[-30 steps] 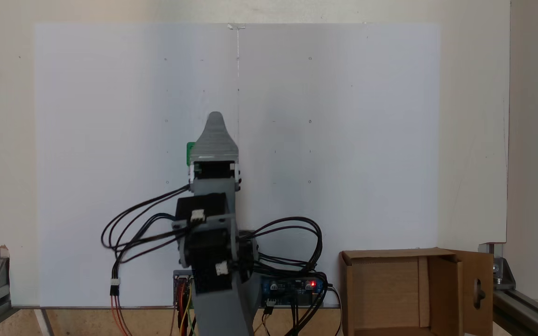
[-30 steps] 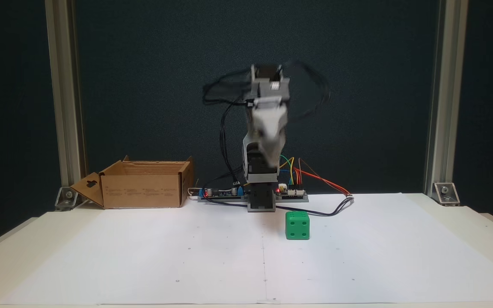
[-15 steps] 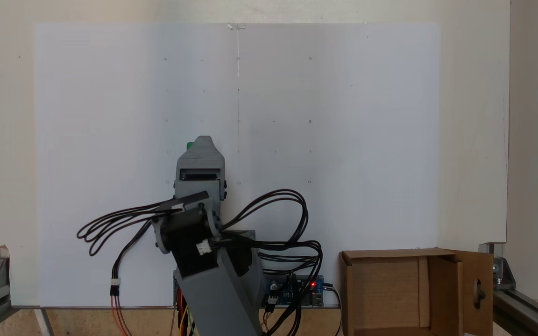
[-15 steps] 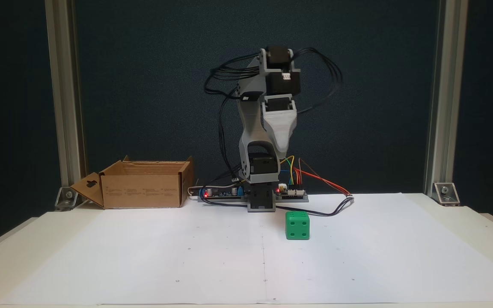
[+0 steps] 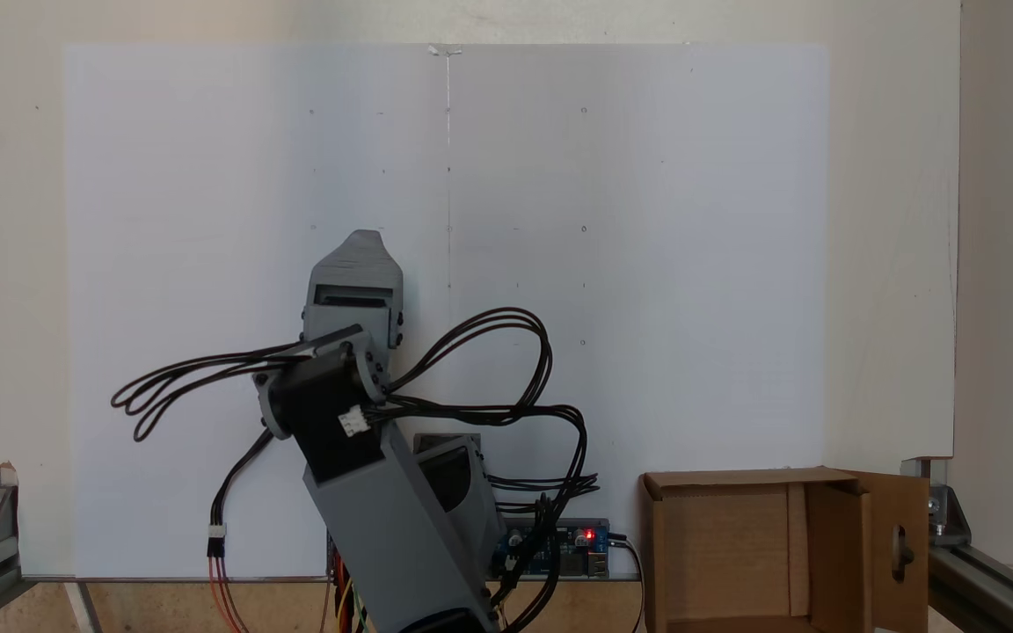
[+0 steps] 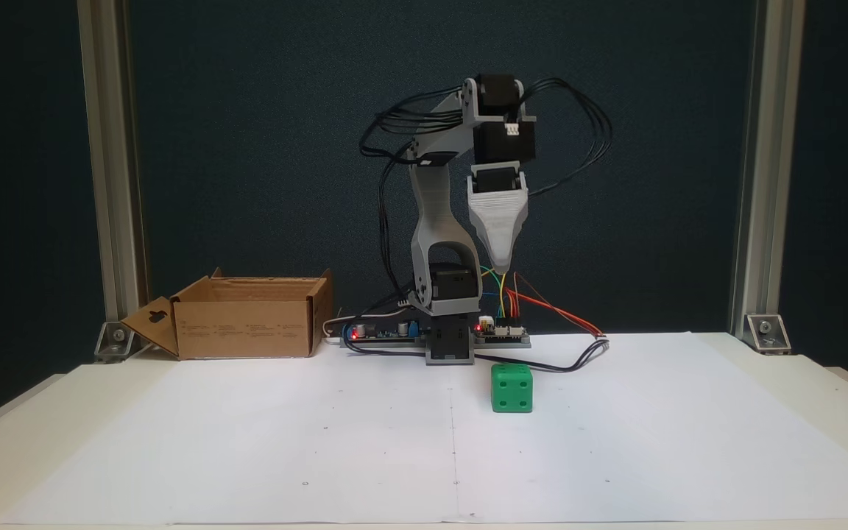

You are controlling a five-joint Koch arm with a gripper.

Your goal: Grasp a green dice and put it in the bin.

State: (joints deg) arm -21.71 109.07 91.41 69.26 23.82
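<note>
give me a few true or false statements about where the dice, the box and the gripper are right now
1. The green dice sits on the white paper. True.
2. The gripper holds the dice. False: it hangs in the air above the dice, well clear of it.
3. The dice is inside the bin. False: the dice is on the paper, apart from the bin, which stands at the left in that fixed view.
4. The bin's side flap has a keyhole-shaped cutout. True.
5. The gripper points down toward the table. True.
</note>
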